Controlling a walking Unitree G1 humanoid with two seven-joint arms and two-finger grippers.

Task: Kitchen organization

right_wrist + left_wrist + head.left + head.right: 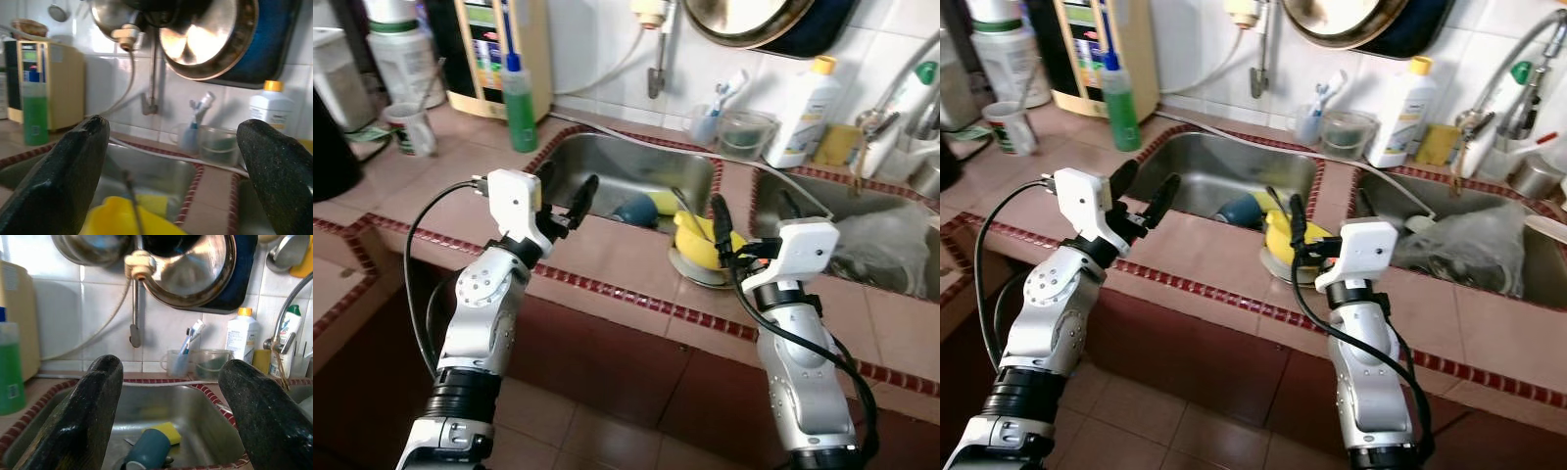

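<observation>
Both grippers, left gripper (570, 203) and right gripper (751, 217), hover wide-jawed and empty over the sink front, an approach stage, judged; next move calls for reaching the yellow dish (697, 243) on the divider or the blue cup (146, 449) in the basin.

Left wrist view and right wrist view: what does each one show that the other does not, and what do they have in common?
The left wrist view alone shows a blue cup lying in the sink, beside a yellow sponge. The right wrist view alone shows a yellow bowl with a thin utensil handle sticking up from it. Both show open black fingers, the hanging pan, the green bottle, the white bottle with a yellow cap, and the toothbrush cup.
</observation>
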